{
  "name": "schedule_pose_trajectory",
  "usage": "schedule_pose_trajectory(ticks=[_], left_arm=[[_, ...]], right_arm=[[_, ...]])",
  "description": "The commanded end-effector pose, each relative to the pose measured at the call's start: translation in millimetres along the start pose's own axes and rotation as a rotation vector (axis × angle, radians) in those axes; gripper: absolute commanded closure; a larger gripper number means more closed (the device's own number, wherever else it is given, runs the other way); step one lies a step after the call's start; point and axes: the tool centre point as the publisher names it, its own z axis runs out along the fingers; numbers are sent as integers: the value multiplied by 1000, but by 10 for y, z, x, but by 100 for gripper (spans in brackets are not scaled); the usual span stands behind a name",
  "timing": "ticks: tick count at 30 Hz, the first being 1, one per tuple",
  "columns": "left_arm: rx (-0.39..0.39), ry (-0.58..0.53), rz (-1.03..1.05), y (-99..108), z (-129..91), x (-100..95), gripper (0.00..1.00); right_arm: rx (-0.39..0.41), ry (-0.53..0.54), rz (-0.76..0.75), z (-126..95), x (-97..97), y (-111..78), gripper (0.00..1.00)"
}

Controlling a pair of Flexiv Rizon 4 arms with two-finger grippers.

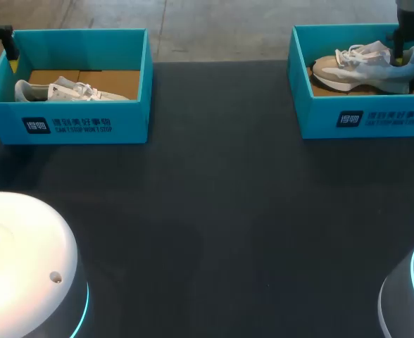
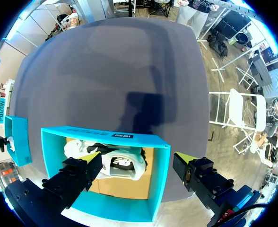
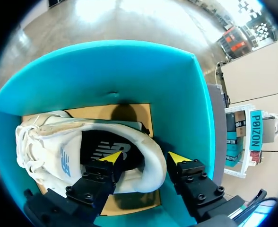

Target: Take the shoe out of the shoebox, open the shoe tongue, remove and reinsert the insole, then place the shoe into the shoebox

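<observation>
Two teal shoeboxes stand at the table's far side. In the right shoebox (image 1: pixel 312 120) a grey-and-white shoe (image 1: pixel 362 67) sits tilted, its upper above the rim. My right gripper (image 1: pixel 404 53) is at its heel. The right wrist view shows one finger inside the shoe (image 3: pixel 49 142) opening and the other outside the heel, so my right gripper (image 3: pixel 146 158) is part open around the heel wall, close to the box wall (image 3: pixel 129 71). The left shoebox (image 1: pixel 136 113) holds a white shoe (image 1: pixel 59 91). My left gripper (image 1: pixel 10 49) hangs wide open above that box (image 2: pixel 160 179) and its shoe (image 2: pixel 120 163), touching neither.
The dark table (image 1: pixel 221 211) stretches bare between the two boxes and toward me. My arms' rounded bases stand at the near left (image 1: pixel 24 260) and the near right (image 1: pixel 411 296) corners.
</observation>
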Motion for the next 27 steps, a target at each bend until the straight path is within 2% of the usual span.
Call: schedule_pose_trajectory(ticks=[1,12,19,27], left_arm=[[-2,1,1,-9,0,6,0],[-2,1,1,-9,0,6,0],[-2,1,1,-9,0,6,0],[-2,1,1,-9,0,6,0]], right_arm=[[21,4,1,70,2,88,43],[43,1,0,143,-12,61,44],[53,14,-14,159,80,16,49],[71,17,-12,222,82,-8,44]])
